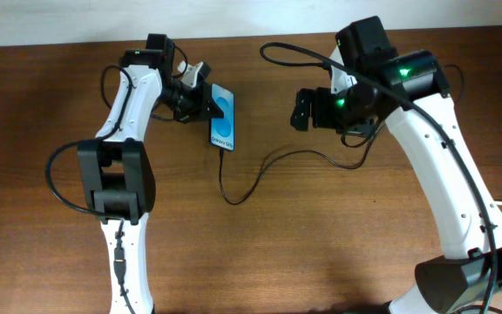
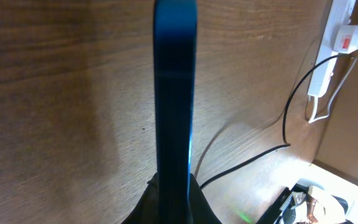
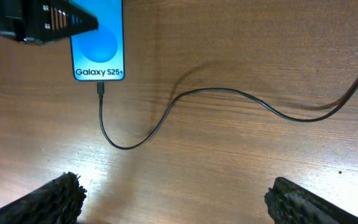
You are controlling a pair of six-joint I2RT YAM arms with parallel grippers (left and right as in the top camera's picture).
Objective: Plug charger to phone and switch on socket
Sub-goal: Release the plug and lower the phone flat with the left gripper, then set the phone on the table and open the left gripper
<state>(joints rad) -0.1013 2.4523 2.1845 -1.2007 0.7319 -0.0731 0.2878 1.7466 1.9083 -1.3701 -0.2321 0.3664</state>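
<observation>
Tabletop (image 1: 321, 244) is dark brown wood with a strong grain. A pale strip of wall (image 1: 234, 17) runs along the top edge of the overhead frame, and that's about all you get of the room. In the right wrist view there's some soft glare on the wood towards the lower left.

The phone (image 1: 222, 118) lies a bit left of centre in the upper part of the overhead shot, blue screen up, and you can read the "Galaxy S25+" text from the right wrist camera. The left gripper (image 1: 200, 94) is clamped on its left edge. In the left wrist view the phone is edge-on, running straight up the middle of the frame from between the fingers.

The charger (image 3: 241, 93) is the thin black cable. Its connector tip (image 3: 102, 91) sits right at the phone's bottom edge and looks plugged in. From there the cable loops down, swings back up and snakes off to the right across the wood.

The right gripper (image 3: 176, 186) hangs above the table to the right of the phone. It's spread wide with nothing in it, fingers (image 3: 64, 193) down in the bottom corners of its own camera.

The socket (image 2: 335, 31) only shows in the upper right of the left wrist view. It's a white strip with a red marking and a white cord, well apart from the phone.
</observation>
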